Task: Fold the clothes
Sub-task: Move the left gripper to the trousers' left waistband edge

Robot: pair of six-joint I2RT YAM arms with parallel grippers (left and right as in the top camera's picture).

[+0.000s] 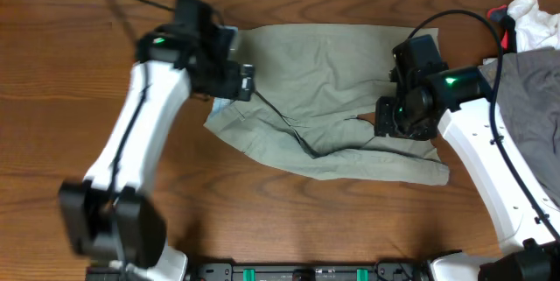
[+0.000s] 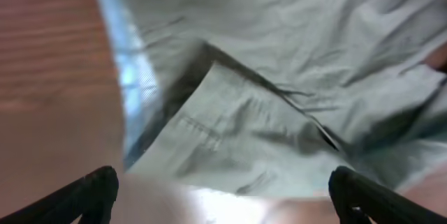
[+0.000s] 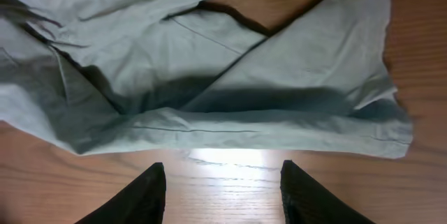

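Shorts (image 1: 324, 97) flat on surface (image 1: 52, 97), long axis left-right | left gripper (image 2: 223, 182) wide open, empty, at shorts' left edge | right gripper (image 3: 221, 175) parted, empty, at shorts' right-end hem

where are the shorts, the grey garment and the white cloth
shorts (image 1: 324, 80), overhead view, flat middle
grey garment (image 1: 534, 97), overhead view, visible middle
white cloth (image 1: 535, 23), overhead view, bunched middle

Pale khaki-green shorts (image 1: 324, 80) lie spread but rumpled across the centre of the overhead frame. Dark creases cross their lower half. One corner trails toward the lower right.
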